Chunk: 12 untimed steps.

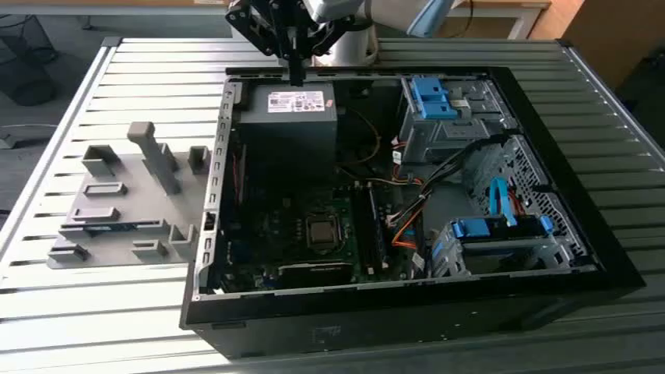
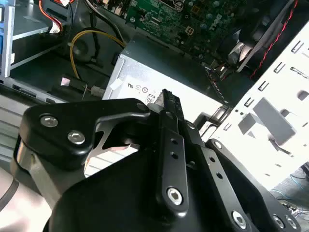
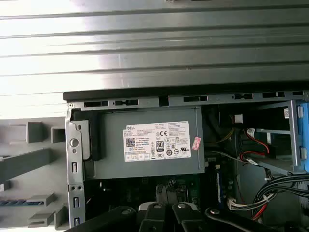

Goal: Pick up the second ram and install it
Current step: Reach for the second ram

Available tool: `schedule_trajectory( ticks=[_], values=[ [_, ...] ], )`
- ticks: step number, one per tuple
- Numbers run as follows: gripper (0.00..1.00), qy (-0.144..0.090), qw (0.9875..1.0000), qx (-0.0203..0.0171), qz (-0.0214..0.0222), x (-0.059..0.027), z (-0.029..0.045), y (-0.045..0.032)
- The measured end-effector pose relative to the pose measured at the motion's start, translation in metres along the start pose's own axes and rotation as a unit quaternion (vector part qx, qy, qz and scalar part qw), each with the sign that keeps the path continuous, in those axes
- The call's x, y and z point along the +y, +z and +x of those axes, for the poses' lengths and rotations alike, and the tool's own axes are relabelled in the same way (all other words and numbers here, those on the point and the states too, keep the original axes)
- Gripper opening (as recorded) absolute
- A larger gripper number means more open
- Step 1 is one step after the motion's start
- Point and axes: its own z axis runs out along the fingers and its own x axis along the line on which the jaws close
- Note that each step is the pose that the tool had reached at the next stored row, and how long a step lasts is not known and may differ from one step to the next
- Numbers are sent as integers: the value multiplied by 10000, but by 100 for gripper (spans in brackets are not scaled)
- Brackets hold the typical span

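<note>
In the exterior view the gripper (image 1: 296,74) hangs at the top middle of the frame, over the far rim of the open computer case (image 1: 416,312) and just above the power supply (image 1: 286,128). Its fingers look pressed together, with nothing between them. The ram stick (image 1: 104,227) lies in the grey holder (image 1: 124,183) on the table (image 1: 156,78), at the exterior view's left, well apart from the gripper.

In the second wrist view the gripper's (image 2: 166,99) dark links meet in one narrow tip above the power supply (image 2: 145,72), clenched on nothing.

In the first wrist view a blue-green strip of the ram stick (image 3: 14,202) sits in the holder (image 3: 29,164), outside the case wall.

By my judgement the pick is not yet made, so both grasping and seating remain. I cannot tell whether the memory slots (image 1: 371,226) already hold a stick.
</note>
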Motion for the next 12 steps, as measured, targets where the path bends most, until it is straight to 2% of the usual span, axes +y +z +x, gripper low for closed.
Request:
schedule_trajectory(
  ticks=[12],
  values=[
    [11,0,10000,0,0,-2,23,0]
  ],
)
